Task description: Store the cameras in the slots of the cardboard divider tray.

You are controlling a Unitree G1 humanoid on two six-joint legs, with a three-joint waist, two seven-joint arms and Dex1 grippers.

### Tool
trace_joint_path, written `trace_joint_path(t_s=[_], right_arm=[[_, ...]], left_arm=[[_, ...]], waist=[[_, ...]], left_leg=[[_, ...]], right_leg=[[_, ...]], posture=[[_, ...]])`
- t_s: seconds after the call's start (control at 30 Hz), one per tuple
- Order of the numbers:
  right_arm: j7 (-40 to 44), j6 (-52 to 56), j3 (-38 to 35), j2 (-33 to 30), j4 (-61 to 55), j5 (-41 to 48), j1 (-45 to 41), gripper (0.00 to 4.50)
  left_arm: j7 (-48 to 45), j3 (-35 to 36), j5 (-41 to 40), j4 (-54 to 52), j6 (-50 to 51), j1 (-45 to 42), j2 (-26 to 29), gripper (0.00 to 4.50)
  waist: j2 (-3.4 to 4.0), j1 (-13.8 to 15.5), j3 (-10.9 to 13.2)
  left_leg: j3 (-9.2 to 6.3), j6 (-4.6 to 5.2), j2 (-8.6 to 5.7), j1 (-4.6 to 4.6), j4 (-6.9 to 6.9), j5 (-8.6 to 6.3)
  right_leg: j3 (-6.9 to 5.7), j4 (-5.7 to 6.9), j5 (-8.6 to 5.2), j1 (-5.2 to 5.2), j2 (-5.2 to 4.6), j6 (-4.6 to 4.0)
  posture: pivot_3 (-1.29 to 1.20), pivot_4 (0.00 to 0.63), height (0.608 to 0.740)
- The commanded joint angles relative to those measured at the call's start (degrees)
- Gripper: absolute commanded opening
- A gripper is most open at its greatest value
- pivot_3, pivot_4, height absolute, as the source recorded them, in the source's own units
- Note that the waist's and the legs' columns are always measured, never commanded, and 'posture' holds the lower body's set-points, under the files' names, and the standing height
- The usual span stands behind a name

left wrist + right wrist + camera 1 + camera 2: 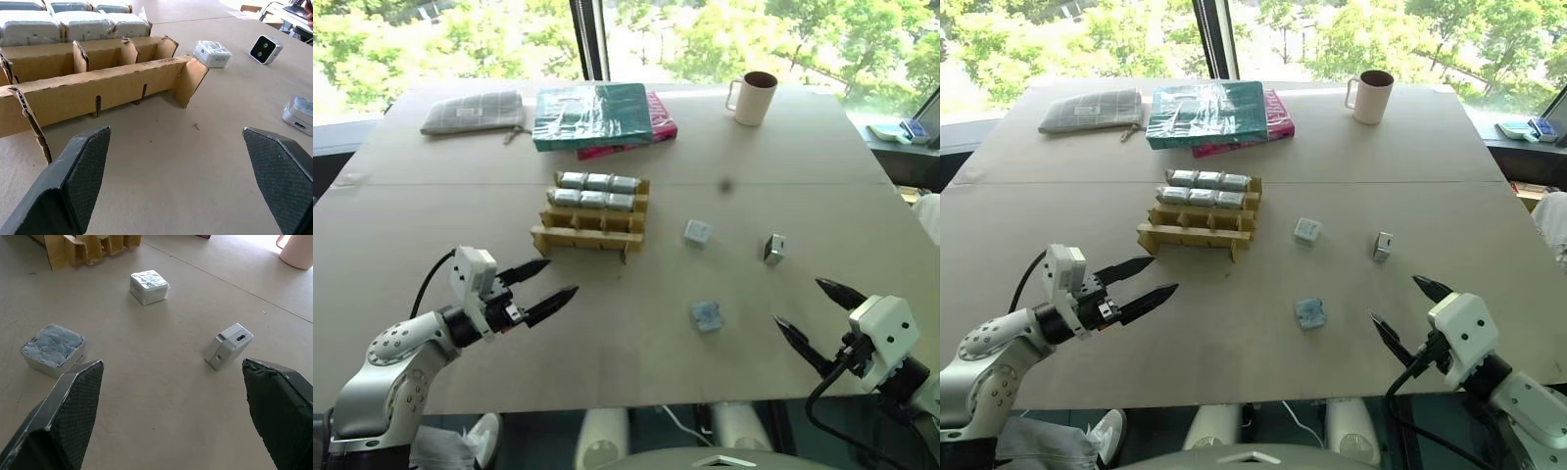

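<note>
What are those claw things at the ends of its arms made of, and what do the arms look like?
Each arm is rounded silver-grey metal with a black cable looping at the wrist. The left gripper and right gripper each have a white boxy block and two black, tapered fingers with a fine cross-hatched grip texture.

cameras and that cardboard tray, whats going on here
A two-armed robot is sorting cameras into the cardboard divider tray. Six cameras already fill its two far rows; the near slots are empty. Three loose cameras lie on the table. The left gripper and right gripper hover open, holding nothing.
</note>
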Motion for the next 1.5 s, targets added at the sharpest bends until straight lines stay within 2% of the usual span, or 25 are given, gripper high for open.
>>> trace_joint_path(t_s=[0.03,0.2,0.3,0.37,0.5,0.73,0.93,1.17,1.27,1.5], right_arm=[[-1.5,-0.3,-0.4,0.6,-2.3,-0.1,0.1,4.50],[-6.1,5.8,1.0,0.3,-5.4,-2.0,-2.0,4.50],[-4.3,14.5,1.8,-2.5,-8.8,7.0,-4.4,4.50],[-2.3,18.0,3.6,-5.3,-9.8,10.1,-5.9,4.50],[2.1,15.9,11.4,-11.6,-7.2,5.2,-8.4,4.50],[1.8,13.4,21.9,-11.4,-1.7,-0.9,-17.5,4.50],[1.8,14.4,28.8,-13.4,-4.5,-6.4,-24.2,4.50],[3.6,17.1,31.8,-14.1,-4.9,-6.4,-29.2,4.50],[6.7,15.1,32.5,-15.3,-0.1,-7.3,-32.3,4.50],[16.6,1.5,29.6,-18.1,18.8,-7.6,-36.9,4.50]], left_arm=[[-0.6,0.9,-1.0,-0.5,-0.1,-2.0,0.4,4.48],[-3.7,1.5,-5.9,-0.9,2.6,-5.6,1.0,4.48],[-9.6,2.8,-7.8,-0.9,-0.4,-5.4,1.0,4.48],[-17.5,2.1,-8.5,-0.7,0.0,-3.6,4.4,4.48],[-23.6,1.1,-7.6,0.4,-1.3,-3.0,6.9,4.48],[-26.4,2.5,-6.9,-1.8,-2.5,-0.7,7.7,4.48],[-28.4,3.3,-7.4,-2.0,-2.5,0.8,8.3,4.48],[-31.2,2.8,-6.9,-1.4,-3.0,-0.1,9.2,4.48],[-32.8,1.9,-6.0,-1.2,-4.0,-1.3,9.6,4.48],[-34.9,1.5,-4.9,0.2,-5.7,-3.6,10.4,4.48]], waist=[[0.00,0.0,0.0],[-0.01,0.1,0.0],[-0.02,-0.3,0.0],[-0.05,-0.3,0.0],[-0.06,0.2,0.0],[-0.19,-0.2,-0.1],[-0.15,0.1,-0.1],[-0.17,0.0,-0.1],[-0.17,0.0,-0.1],[-0.17,0.0,-0.1]], left_leg=[[0.00,0.00,0.00,0.00,0.00,0.00],[-0.02,-0.01,0.01,0.01,0.00,0.00],[0.08,0.01,0.03,0.01,-0.01,0.00],[0.11,0.01,0.06,0.00,-0.02,0.00],[0.11,0.01,0.10,0.09,-0.01,0.00],[0.15,0.01,0.09,0.08,0.09,-0.01],[0.16,0.03,0.15,0.05,0.05,-0.02],[0.18,0.03,0.15,0.06,0.08,-0.02],[0.18,0.03,0.16,0.06,0.09,-0.02],[0.22,0.05,0.14,0.04,0.10,-0.01]], right_leg=[[0.00,0.00,0.00,0.00,0.00,0.00],[-0.02,0.00,0.00,0.01,-0.01,0.01],[0.07,0.00,0.05,0.00,0.04,-0.09],[0.10,0.00,0.13,0.00,0.10,-0.21],[0.09,0.00,0.02,0.01,0.14,-0.03],[0.06,-0.01,0.02,0.01,0.02,-0.03],[0.02,-0.03,0.03,-0.03,0.12,-0.05],[0.03,-0.03,0.02,-0.03,0.10,-0.04],[0.02,-0.03,0.03,-0.03,0.11,-0.04],[0.04,-0.04,0.05,-0.02,0.12,-0.07]], posture=[[0.00,0.150,0.740],[0.00,0.150,0.740],[0.00,0.150,0.740],[0.00,0.150,0.740],[0.00,0.150,0.740],[0.00,0.150,0.740],[0.00,0.150,0.740],[0.00,0.150,0.740],[0.00,0.150,0.740],[0.00,0.150,0.740]])
